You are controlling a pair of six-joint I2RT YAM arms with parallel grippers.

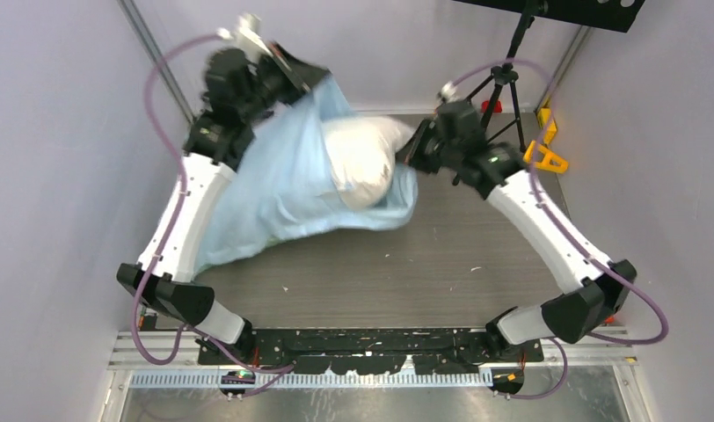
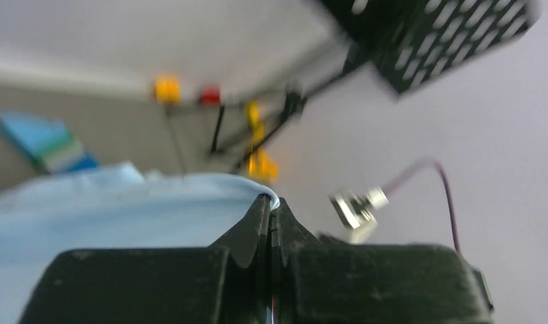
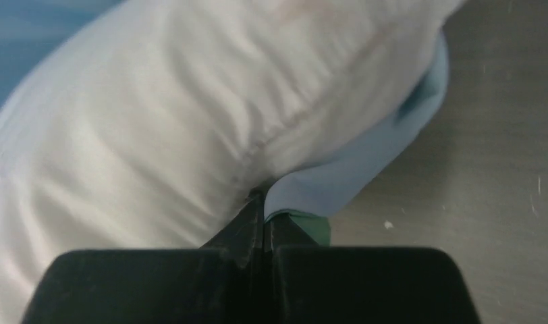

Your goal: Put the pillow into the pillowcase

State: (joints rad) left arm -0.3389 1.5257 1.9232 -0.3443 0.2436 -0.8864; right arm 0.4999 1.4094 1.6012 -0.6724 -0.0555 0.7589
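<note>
Here both hands are shut tight, each pinching cloth. The left hand (image 2: 270, 206) is lifted above the far left part of the counter (image 1: 406, 272), and its two fingers meet with no gap between them, nipping a thin edge of the light-blue pillowcase (image 1: 274, 189). From that raised pinch the pillowcase drapes down and toward the near left, across the left arm, wrinkled and slack, with its lower end resting on the counter. The pillow (image 1: 362, 158) hangs in the air above the far middle of the counter, a plump white bulge partly wrapped by the pillowcase. Blue cloth covers its left side and curls under its near and right edges, while its right-hand top face is bare. The right hand (image 3: 262, 202) is raised well above the counter at the pillow's right side, fingers pressed together on a fold of the pillowcase rim, where a sliver of the mint-green inner face shows just beside the fingertips. That fold is held against the pillow's seam, so the right hand's fingertips touch the white fabric too. How deep the pillow reaches inside the sack cannot be told.
</note>
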